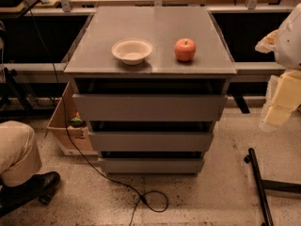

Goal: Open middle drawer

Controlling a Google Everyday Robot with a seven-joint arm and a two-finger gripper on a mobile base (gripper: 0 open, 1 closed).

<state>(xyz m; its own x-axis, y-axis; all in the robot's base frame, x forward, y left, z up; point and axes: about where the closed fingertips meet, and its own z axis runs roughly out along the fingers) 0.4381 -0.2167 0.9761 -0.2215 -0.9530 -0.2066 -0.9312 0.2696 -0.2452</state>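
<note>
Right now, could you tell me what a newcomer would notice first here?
A red apple and a white bowl sit apart on the grey cabinet top. Below, the middle drawer shows its plain grey front, while the gripper hangs at the right edge, clear of it.

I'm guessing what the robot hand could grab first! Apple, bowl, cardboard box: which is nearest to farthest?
The gripper hangs at the right edge.
1. apple, right side of the cabinet top.
2. bowl, left of the apple.
3. cardboard box, on the floor, far left.
</note>
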